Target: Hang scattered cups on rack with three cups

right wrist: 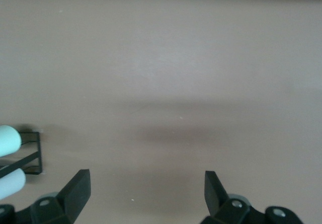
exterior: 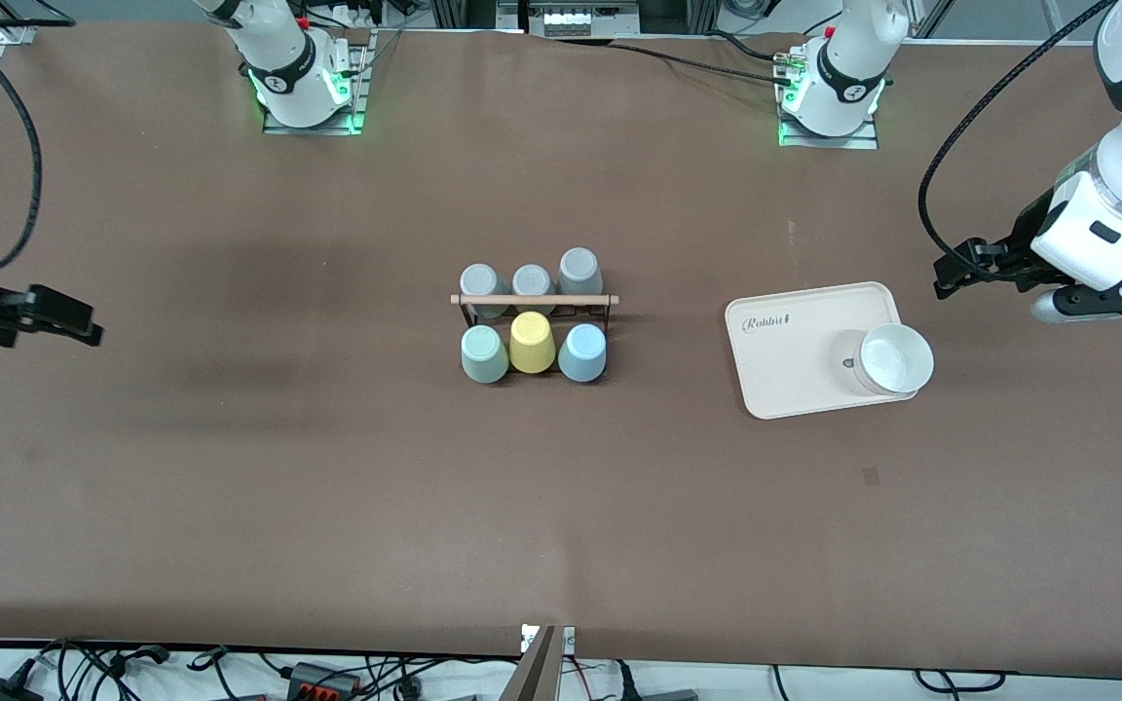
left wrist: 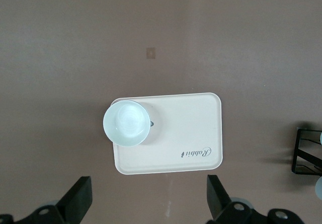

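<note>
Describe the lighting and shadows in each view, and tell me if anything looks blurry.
Front view: even overhead light, with faint dark smudges of shadow on the table toward the right arm's end. Left wrist view: sharp, the white bowl slightly washed out on the cream tray. Right wrist view: soft, hazy, one broad shadow band.

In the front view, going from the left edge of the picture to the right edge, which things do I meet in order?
Right tool → mint green cup → yellow cup → pale blue cup → cream tray → white bowl on the tray → left tool.
</note>
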### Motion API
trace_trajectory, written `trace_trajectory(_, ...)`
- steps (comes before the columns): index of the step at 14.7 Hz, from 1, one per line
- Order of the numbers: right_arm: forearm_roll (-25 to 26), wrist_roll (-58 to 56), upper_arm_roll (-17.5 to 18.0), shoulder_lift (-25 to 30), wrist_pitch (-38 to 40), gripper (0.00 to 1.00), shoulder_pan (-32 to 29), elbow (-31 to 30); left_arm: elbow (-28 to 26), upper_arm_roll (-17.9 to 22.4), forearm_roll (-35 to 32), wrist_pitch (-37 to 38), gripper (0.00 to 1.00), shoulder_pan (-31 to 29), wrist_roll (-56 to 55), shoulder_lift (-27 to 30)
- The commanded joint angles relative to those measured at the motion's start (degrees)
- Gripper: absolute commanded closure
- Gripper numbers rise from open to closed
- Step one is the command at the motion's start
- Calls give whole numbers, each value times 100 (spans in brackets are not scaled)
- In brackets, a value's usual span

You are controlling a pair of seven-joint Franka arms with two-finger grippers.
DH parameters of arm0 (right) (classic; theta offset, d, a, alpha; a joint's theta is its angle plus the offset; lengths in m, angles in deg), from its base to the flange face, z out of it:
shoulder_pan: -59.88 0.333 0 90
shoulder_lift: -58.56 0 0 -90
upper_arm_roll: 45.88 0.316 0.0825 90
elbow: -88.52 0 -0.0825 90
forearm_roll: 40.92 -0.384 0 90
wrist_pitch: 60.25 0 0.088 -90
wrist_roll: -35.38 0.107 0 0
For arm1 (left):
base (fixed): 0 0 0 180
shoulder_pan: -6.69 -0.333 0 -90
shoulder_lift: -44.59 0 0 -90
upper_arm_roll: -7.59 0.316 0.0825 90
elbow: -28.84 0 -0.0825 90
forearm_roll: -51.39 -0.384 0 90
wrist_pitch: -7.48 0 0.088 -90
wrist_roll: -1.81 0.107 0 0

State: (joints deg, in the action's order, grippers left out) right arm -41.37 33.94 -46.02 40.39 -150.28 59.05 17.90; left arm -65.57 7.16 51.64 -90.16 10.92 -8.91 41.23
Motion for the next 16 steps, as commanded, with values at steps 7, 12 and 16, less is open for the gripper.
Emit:
trace_trajectory(7,168,-155,-38,1323,-989,0,91,-2173,-86,8,107,17,0,-36,176,124)
trace_trajectory(12,168,-199,-21,1535,-622,0,92,-2246,-86,8,98,17,0,-36,176,116)
trace_trajectory(16,124,-128,-38,1535,-577,0,65,-2211,-86,8,98,8,0,-36,176,124)
